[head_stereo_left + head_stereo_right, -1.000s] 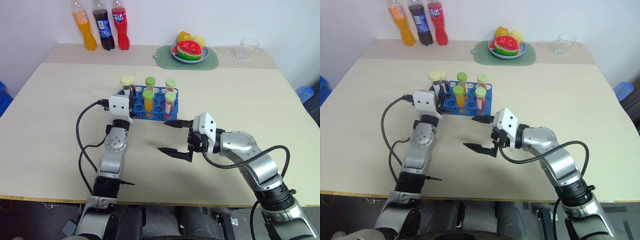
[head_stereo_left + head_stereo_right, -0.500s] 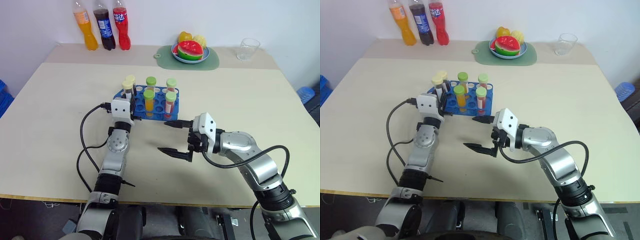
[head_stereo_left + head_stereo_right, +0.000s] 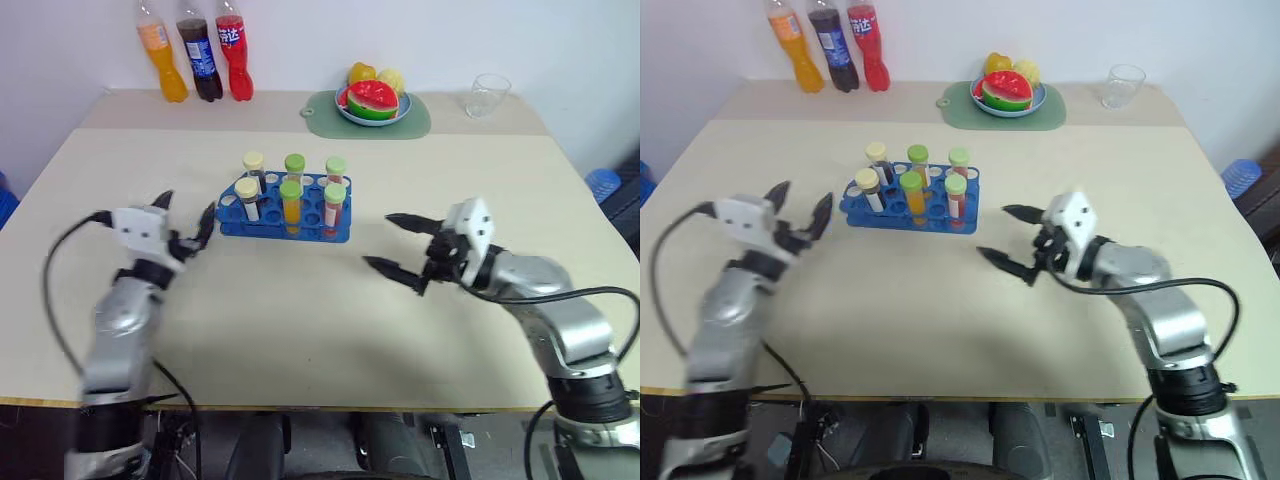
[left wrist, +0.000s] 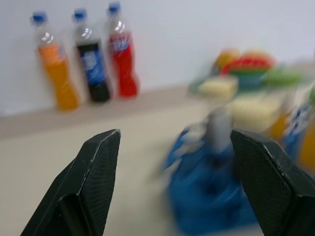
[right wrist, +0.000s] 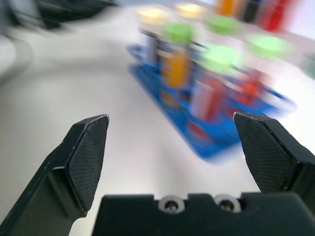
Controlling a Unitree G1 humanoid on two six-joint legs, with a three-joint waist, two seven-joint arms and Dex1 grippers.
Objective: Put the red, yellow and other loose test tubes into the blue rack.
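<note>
The table carries no loose tube anywhere that can be seen, so the sorting looks finished, or as near finished as these views can show. The blue rack stands between the two pincers and a little beyond them, apart from both, and six capped tubes stand upright in its holes. The dark brown tube with its cream cap sits at the corner nearest the left gripper, with a second cream-capped one just behind it. The yellow tube is in the middle of the front row, and the red tube is at the end nearest the right gripper; two more green-capped tubes stand behind these. Both pincers are released, jaws spread wide with nothing between them, each hanging clear of the rack on its own side. Judging by this, nothing is left to pick up, and only a retreat of the arms would remain.
</note>
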